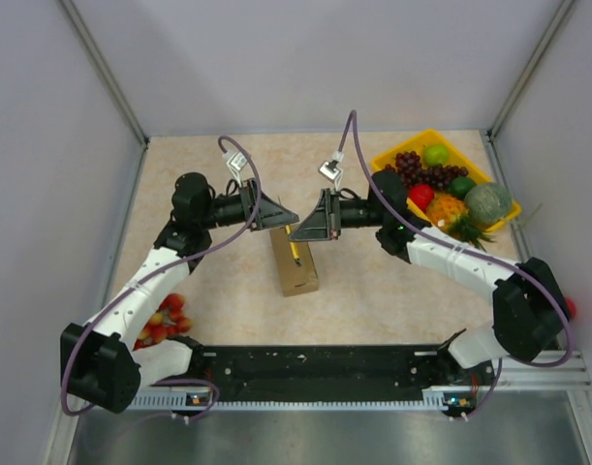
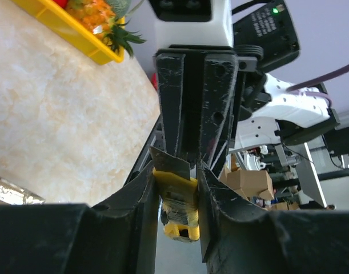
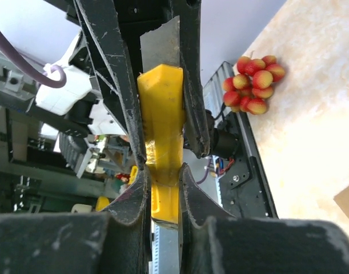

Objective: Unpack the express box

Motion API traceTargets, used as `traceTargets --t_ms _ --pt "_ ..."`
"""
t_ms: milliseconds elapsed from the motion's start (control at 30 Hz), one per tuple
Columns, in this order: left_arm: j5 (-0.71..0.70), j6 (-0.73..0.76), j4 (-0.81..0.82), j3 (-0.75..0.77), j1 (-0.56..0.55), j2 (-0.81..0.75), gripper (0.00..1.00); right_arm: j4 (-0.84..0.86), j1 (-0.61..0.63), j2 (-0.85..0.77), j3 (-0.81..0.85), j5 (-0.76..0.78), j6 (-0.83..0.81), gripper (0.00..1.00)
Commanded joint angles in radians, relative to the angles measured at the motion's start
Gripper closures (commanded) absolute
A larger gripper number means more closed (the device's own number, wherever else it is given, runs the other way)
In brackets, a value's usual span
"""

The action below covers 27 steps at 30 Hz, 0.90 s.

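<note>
The express box [image 1: 297, 271], a small brown carton, lies in the middle of the table, its long side running away from the arms. Just above its far end both grippers meet on a yellow utility knife [image 1: 294, 244]. My left gripper [image 2: 175, 171] has both fingers pressed against the knife's yellow body [image 2: 179, 197], just behind the steel blade [image 2: 171, 162]. My right gripper [image 3: 161, 171] is shut on the same knife [image 3: 160, 108]. The box is partly in view in both wrist views.
A yellow tray [image 1: 392, 150] of fruit stands at the back right. A bunch of red lychees [image 1: 165, 320] lies by the left arm's base and shows in the right wrist view as the lychees [image 3: 251, 85]. Grey walls close in both sides and the back.
</note>
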Motion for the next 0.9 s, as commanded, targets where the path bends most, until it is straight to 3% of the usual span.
traceTargets --t_ms 0,67,167,200,233,333,500,633,867 --pt "-0.067 0.117 -0.126 0.043 -0.002 -0.035 1.0 -0.266 0.023 -0.061 0.103 0.131 -0.184 0.84" --pt "-0.134 0.151 -0.207 0.072 -0.002 -0.038 1.0 -0.354 0.025 -0.088 0.118 0.225 -0.261 0.62" --pt "-0.276 0.205 -0.4 0.144 -0.002 -0.035 1.0 -0.492 0.031 -0.114 0.154 0.335 -0.356 0.43" --pt "-0.321 0.218 -0.542 0.171 -0.002 -0.024 1.0 -0.57 0.045 -0.12 0.186 0.36 -0.387 0.39" --pt "-0.362 0.225 -0.6 0.201 -0.002 -0.021 1.0 -0.602 0.058 -0.121 0.201 0.388 -0.419 0.32" --pt "-0.511 0.231 -0.793 0.299 0.0 -0.001 1.0 -0.696 0.135 -0.121 0.258 0.507 -0.545 0.24" --pt "-0.593 0.225 -0.882 0.365 -0.002 0.014 1.0 -0.751 0.224 -0.066 0.318 0.661 -0.633 0.26" --pt "-0.607 0.214 -0.912 0.365 -0.002 0.019 1.0 -0.748 0.292 -0.014 0.348 0.78 -0.679 0.35" --pt "-0.611 0.197 -0.921 0.38 -0.002 0.025 1.0 -0.761 0.301 0.098 0.434 0.82 -0.711 0.52"
